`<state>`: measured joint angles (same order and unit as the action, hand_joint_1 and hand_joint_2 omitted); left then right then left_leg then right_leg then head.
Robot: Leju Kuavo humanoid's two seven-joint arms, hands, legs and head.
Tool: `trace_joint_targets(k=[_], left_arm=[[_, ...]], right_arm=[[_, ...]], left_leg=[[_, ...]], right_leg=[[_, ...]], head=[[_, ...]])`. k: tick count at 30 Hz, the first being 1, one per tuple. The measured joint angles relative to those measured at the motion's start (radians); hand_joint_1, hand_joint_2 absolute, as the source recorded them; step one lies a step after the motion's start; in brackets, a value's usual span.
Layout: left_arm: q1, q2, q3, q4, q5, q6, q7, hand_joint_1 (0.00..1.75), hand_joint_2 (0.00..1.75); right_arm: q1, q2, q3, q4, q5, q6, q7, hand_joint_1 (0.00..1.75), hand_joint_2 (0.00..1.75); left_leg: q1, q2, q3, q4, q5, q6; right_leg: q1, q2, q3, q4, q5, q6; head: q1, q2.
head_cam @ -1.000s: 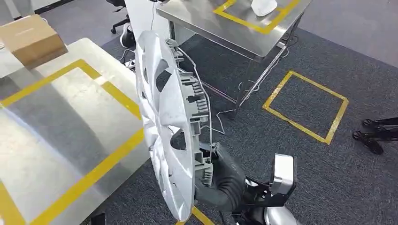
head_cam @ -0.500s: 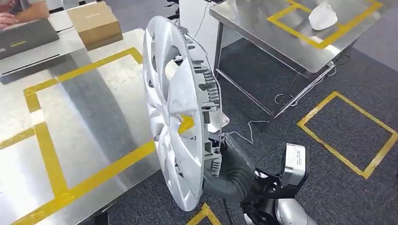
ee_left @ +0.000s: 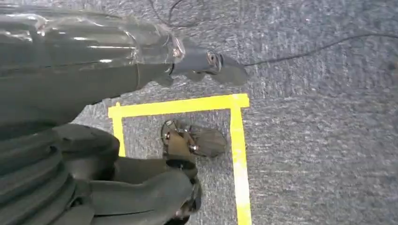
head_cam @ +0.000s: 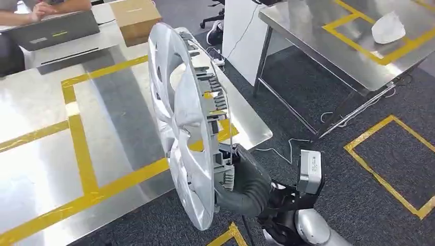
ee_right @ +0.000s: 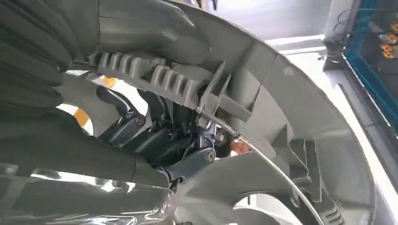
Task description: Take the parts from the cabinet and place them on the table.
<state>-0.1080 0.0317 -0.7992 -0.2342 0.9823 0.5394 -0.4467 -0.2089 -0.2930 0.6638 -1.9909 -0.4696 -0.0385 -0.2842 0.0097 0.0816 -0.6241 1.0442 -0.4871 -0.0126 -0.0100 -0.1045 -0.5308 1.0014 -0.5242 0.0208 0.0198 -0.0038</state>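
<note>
Near bench point(head_cam: 46, 154), steel top with yellow tape lines, sits on the left; a cardboard box point(head_cam: 134, 16) and a laptop point(head_cam: 54, 31) are at its far end, a person's hand point(head_cam: 43, 9) by the laptop. The part, a silver wheel cover point(head_cam: 179, 118), is held on edge, roughly upright, over the bench's right edge, face toward the bench, clip ring toward the robot. Likely kept upright because the grasp is on its lower rim; it needs tipping flat to set down.

Right robot hand point(head_cam: 241, 189) grips that lower rim from behind, forearm rising from below; in the right wrist view the dark fingers point(ee_right: 155, 136) hook through a spoke opening, clamped on the rim.

Left robot hand point(ee_left: 141, 187) hangs over carpet and floor tape, holding nothing; fingers are open.

Far right: second bench point(head_cam: 328, 46) with a white object point(head_cam: 388, 26).
</note>
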Motion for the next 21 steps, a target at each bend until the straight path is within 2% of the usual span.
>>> trace_joint_targets(k=[1,2,3,4,5,6,7,8,9,10,11,12,13,14,15,16,17,18,19,20,21], left_arm=[[0.001,0.000,0.000,0.001,0.001,0.001,0.002,0.00,1.75],[0.000,0.001,0.000,0.001,0.003,0.003,0.002,0.00,1.75],[0.000,0.001,0.000,0.002,0.004,0.005,0.001,0.00,1.75],[-0.001,0.001,0.000,0.002,0.005,0.006,0.000,0.00,1.75],[-0.002,0.000,0.000,0.002,0.005,0.006,-0.002,0.00,1.75],[-0.002,0.000,0.000,0.002,0.005,0.005,-0.003,0.00,1.75],[-0.001,-0.003,0.000,0.002,0.003,0.005,-0.005,0.00,1.75],[0.000,-0.003,0.000,0.002,0.001,0.005,-0.005,0.00,1.75],[0.000,-0.005,0.000,0.003,-0.002,0.006,-0.005,0.00,1.75],[-0.001,-0.005,0.000,0.003,-0.005,0.007,-0.005,0.00,1.75],[-0.001,-0.008,0.000,0.003,-0.008,0.008,-0.005,0.00,1.75],[-0.002,-0.013,0.000,0.003,-0.011,0.011,-0.005,0.00,1.75],[-0.004,-0.018,0.000,0.003,-0.013,0.012,-0.005,0.00,1.75],[-0.005,-0.021,0.000,0.002,-0.014,0.013,-0.003,0.00,1.75],[-0.004,-0.022,0.000,0.003,-0.014,0.014,-0.002,0.00,1.75],[-0.002,-0.022,-0.001,0.003,-0.015,0.014,-0.001,0.00,1.75],[-0.003,-0.023,-0.001,0.003,-0.015,0.014,-0.001,0.00,1.75],[-0.001,-0.018,-0.001,0.003,-0.015,0.015,0.000,0.00,1.75],[-0.004,-0.019,-0.002,0.003,-0.015,0.016,0.000,0.00,1.75],[-0.007,-0.019,-0.002,0.003,-0.015,0.017,0.000,0.00,1.75],[-0.009,-0.018,-0.002,0.003,-0.015,0.017,0.000,0.00,1.75]], right_arm=[[0.001,-0.001,0.000,0.000,0.000,-0.001,0.000,1.75,1.75],[0.001,-0.002,-0.001,-0.001,0.000,-0.002,0.000,1.75,1.75],[0.003,-0.004,-0.001,-0.001,0.002,-0.003,0.000,1.75,1.75],[0.007,-0.005,-0.002,-0.003,0.002,-0.004,0.000,1.75,1.75],[0.013,-0.008,-0.002,-0.003,0.001,-0.004,0.000,1.75,1.75],[0.019,-0.008,-0.003,-0.003,0.000,-0.005,0.000,1.75,1.75],[0.023,-0.011,-0.003,-0.002,-0.001,-0.007,0.000,1.75,1.75],[0.025,-0.013,-0.004,-0.002,-0.001,-0.009,0.000,1.75,1.75],[0.028,-0.013,-0.006,-0.002,-0.002,-0.010,0.000,1.75,1.75],[0.030,-0.014,-0.008,-0.002,-0.001,-0.012,0.000,1.75,1.75],[0.030,-0.014,-0.008,-0.003,-0.002,-0.014,0.000,1.75,1.75],[0.030,-0.014,-0.009,-0.003,-0.002,-0.015,0.000,1.75,1.75],[0.033,-0.016,-0.010,-0.003,-0.002,-0.016,0.000,1.75,1.75],[0.033,-0.016,-0.011,-0.003,-0.002,-0.016,0.000,1.75,1.75],[0.034,-0.017,-0.011,-0.003,-0.001,-0.017,0.000,1.75,1.75],[0.033,-0.017,-0.012,-0.003,-0.001,-0.018,0.000,1.75,1.75],[0.033,-0.017,-0.015,-0.003,-0.001,-0.019,0.000,1.75,1.75],[0.032,-0.016,-0.016,-0.003,-0.001,-0.019,0.000,1.75,1.75],[0.037,-0.015,-0.017,-0.003,0.000,-0.020,0.000,1.75,1.75],[0.038,-0.015,-0.017,-0.005,0.002,-0.020,0.000,1.75,1.75],[0.041,-0.015,-0.017,-0.004,0.004,-0.021,0.000,1.75,1.75]], left_leg=[[-0.001,-0.014,-0.004,-0.001,0.001,0.008],[0.002,-0.028,-0.001,-0.004,0.005,0.016],[0.003,-0.041,-0.001,-0.004,0.006,0.023],[0.002,-0.054,-0.001,-0.004,0.007,0.027],[0.000,-0.068,-0.001,-0.004,0.008,0.034],[-0.003,-0.084,-0.001,-0.004,0.009,0.038],[-0.008,-0.102,-0.001,-0.004,0.010,0.040],[-0.012,-0.120,-0.001,-0.004,0.011,0.042],[-0.016,-0.135,0.000,-0.004,0.011,0.043],[-0.019,-0.150,0.001,-0.004,0.012,0.044],[-0.022,-0.165,0.003,-0.004,0.013,0.045],[-0.019,-0.176,0.002,-0.005,0.014,0.046],[-0.024,-0.188,-0.002,-0.003,0.017,0.042],[-0.016,-0.195,-0.005,-0.004,0.020,0.038],[-0.010,-0.206,-0.008,-0.005,0.023,0.032],[-0.008,-0.214,-0.009,-0.007,0.026,0.028],[-0.013,-0.226,-0.010,-0.013,0.030,0.020],[-0.020,-0.172,-0.012,0.001,0.015,0.021],[-0.025,-0.096,-0.035,0.039,-0.020,0.013],[-0.018,-0.080,-0.065,0.102,-0.057,0.005],[-0.007,-0.079,-0.101,0.176,-0.091,-0.003]], right_leg=[[-0.003,-0.011,0.003,-0.002,0.000,0.005],[-0.008,-0.006,0.002,-0.001,-0.010,0.013],[-0.014,0.050,-0.005,0.022,-0.035,0.017],[-0.013,0.080,-0.026,0.077,-0.070,0.015],[-0.010,0.093,-0.061,0.154,-0.108,0.014],[-0.007,0.097,-0.100,0.237,-0.141,0.012],[-0.006,0.099,-0.132,0.300,-0.156,0.008],[-0.005,0.100,-0.143,0.311,-0.145,0.002],[-0.002,0.102,-0.135,0.281,-0.113,-0.006],[0.003,0.107,-0.111,0.218,-0.068,-0.016],[0.008,0.122,-0.074,0.130,-0.017,-0.029],[0.014,0.159,-0.042,0.050,0.014,-0.044],[0.009,0.177,-0.030,0.034,0.006,-0.053],[0.017,0.171,-0.029,0.024,0.010,-0.051],[0.020,0.162,-0.027,0.021,0.009,-0.054],[0.022,0.156,-0.022,0.014,0.008,-0.056],[0.018,0.142,-0.014,-0.005,0.015,-0.056],[0.011,0.123,-0.002,-0.028,0.028,-0.045],[0.009,0.117,0.004,-0.041,0.033,-0.052],[0.006,0.104,0.004,-0.043,0.034,-0.053],[0.004,0.091,0.004,-0.042,0.033,-0.051]], head=[[-0.002,0.000],[0.000,0.000],[0.005,0.000],[0.008,0.000],[0.014,0.000],[0.021,0.000],[0.028,0.000],[0.032,0.000],[0.035,0.000],[0.037,0.000],[0.040,0.000],[0.039,0.000],[0.029,0.000],[0.029,0.000],[0.038,0.000],[0.042,0.000],[0.042,0.000],[0.044,0.000],[0.029,0.000],[0.023,0.000],[0.019,0.000]])
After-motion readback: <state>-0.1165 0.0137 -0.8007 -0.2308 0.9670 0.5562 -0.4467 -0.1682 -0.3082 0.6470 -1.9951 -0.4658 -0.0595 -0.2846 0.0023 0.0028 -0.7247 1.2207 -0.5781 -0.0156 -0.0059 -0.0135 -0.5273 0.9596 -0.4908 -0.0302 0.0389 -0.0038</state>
